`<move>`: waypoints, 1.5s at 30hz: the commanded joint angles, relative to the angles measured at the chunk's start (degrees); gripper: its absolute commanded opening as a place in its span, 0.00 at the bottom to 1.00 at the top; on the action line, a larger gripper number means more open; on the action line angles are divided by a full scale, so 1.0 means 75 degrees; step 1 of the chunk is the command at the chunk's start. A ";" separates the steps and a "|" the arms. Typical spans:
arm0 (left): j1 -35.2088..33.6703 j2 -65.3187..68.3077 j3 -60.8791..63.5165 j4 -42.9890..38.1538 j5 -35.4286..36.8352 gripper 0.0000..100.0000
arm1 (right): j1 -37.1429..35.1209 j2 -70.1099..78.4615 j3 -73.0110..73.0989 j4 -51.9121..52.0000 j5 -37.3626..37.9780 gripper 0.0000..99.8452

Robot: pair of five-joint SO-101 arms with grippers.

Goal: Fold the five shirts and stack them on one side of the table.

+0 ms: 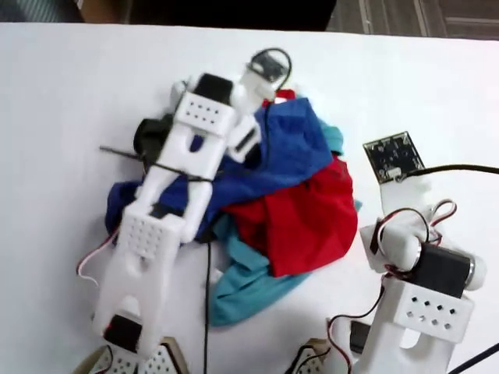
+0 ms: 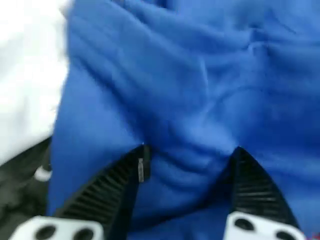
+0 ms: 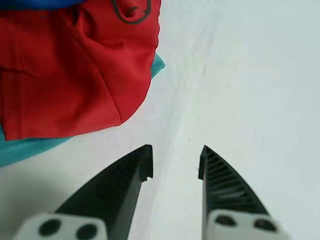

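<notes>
A heap of crumpled shirts lies mid-table. A blue shirt (image 1: 290, 148) is on top, a red shirt (image 1: 306, 212) spreads to its right, a teal shirt (image 1: 248, 287) pokes out at the front, and a black shirt (image 1: 150, 136) shows at the left. The left arm (image 1: 175, 187) stretches over the heap. My left gripper (image 2: 190, 152) is open, its fingertips (image 2: 140, 162) pressed close over the blue shirt (image 2: 200, 90). My right gripper (image 3: 175, 152) is open above bare table, beside the red shirt (image 3: 70, 75) and a teal edge (image 3: 25, 147).
The white table (image 1: 70, 101) has free room on the left, at the back and at the far right. The right arm (image 1: 421, 273) stands at the front right, with cables trailing near both arm bases.
</notes>
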State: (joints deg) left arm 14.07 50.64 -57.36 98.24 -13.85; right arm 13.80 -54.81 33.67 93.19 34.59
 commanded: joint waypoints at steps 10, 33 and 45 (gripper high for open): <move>-0.0821 0.1958 -0.0182 0.0516 -0.0516 0.25 | 0.0018 -0.0029 -0.0023 -0.0006 0.0035 0.17; -0.9307 -0.1184 -0.2608 0.0082 -0.0821 0.02 | -0.0006 -0.0029 -0.0012 -0.0428 -0.0023 0.17; -0.9612 -0.1289 -0.3323 0.0504 -0.2051 0.25 | -0.0006 -0.0029 -0.0012 -0.0428 0.0035 0.17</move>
State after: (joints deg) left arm -59.16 46.07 -81.01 101.14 -28.00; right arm 13.80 -54.81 33.93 91.08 34.77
